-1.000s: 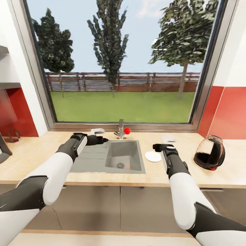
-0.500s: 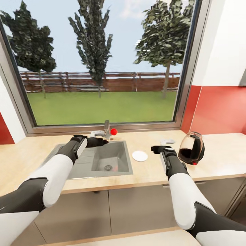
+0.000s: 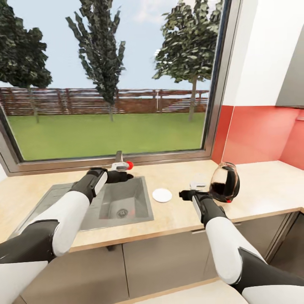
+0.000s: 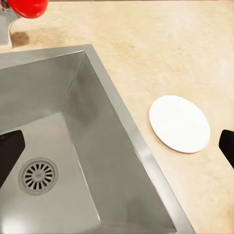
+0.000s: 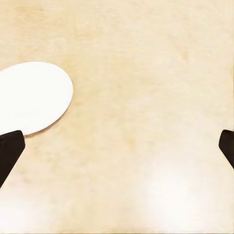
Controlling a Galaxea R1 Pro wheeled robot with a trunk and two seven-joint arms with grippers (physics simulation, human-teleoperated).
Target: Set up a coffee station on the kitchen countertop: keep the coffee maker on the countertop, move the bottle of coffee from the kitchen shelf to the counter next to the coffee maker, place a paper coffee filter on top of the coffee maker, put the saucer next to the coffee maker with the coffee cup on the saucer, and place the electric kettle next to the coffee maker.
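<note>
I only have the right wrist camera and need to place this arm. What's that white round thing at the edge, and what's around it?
Observer: That's the saucer, flat on the kitchen countertop, between the sink and the right gripper.
Operator: Anything on the gripper's other side?
Observer: The electric kettle stands close beside it, toward the red wall.
Operator: And the left arm?
Observer: The left gripper hangs open over the sink, near the tap.
</note>
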